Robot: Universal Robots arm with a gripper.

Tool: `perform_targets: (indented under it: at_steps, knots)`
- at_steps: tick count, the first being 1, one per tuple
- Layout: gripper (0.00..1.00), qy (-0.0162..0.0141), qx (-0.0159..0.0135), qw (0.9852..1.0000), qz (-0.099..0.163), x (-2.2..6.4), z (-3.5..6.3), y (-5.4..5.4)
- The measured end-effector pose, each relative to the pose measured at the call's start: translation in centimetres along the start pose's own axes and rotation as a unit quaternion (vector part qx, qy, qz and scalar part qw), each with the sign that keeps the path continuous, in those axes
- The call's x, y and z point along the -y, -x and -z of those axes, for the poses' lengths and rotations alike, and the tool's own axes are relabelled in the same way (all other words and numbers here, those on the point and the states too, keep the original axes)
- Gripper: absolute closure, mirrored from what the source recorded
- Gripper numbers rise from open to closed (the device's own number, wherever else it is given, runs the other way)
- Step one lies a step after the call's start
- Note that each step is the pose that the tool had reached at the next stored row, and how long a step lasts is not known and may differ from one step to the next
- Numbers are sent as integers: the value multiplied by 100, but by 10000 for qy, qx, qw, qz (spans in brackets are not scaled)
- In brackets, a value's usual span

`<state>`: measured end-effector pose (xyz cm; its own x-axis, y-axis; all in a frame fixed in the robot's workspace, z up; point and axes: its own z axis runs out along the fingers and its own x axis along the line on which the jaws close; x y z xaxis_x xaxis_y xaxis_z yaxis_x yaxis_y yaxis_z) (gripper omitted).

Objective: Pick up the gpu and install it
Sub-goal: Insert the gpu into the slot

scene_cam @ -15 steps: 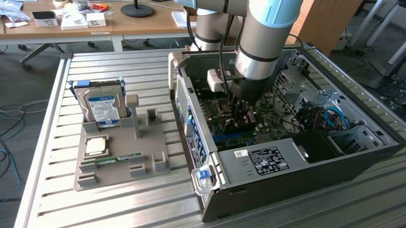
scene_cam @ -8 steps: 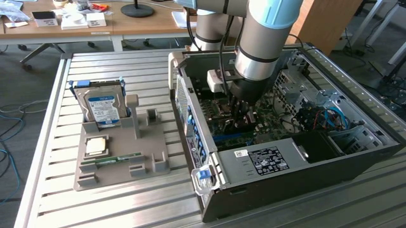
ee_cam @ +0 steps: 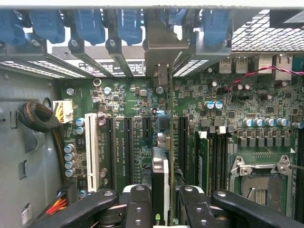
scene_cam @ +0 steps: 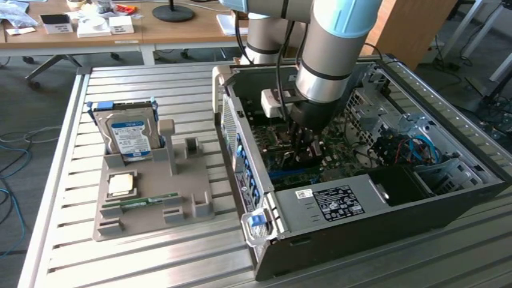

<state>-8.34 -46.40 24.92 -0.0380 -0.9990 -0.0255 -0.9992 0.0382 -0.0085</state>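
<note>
The gpu [ee_cam: 160,164], judged light, stiff and fragile, is found clamped by its flat faces in the gripper [ee_cam: 161,194], with the motherboard [ee_cam: 247,99] just ahead.

Place: robotics lab, computer-assembly bench. Evidence: my arm [scene_cam: 328,54] reaching into an open PC case [scene_cam: 448,210] on a slotted aluminium table [scene_cam: 160,258]; grey parts fixture [scene_cam: 188,198] with a hard drive [scene_cam: 130,137] beside it; my gripper [ee_cam: 160,192] clasping the gpu [ee_cam: 160,178] above the motherboard [ee_cam: 128,99]; wooden desks [scene_cam: 72,37] behind; loose cables [scene_cam: 9,150] on the floor
</note>
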Motion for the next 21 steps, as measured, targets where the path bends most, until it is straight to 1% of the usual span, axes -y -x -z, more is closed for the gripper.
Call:
perform_targets:
  at_steps: [15, 21]
  knots:
    - [73, 0, 1, 10000, 0, 0, -45, -1]
    - [73, 0, 1, 10000, 0, 0, -46, -1]
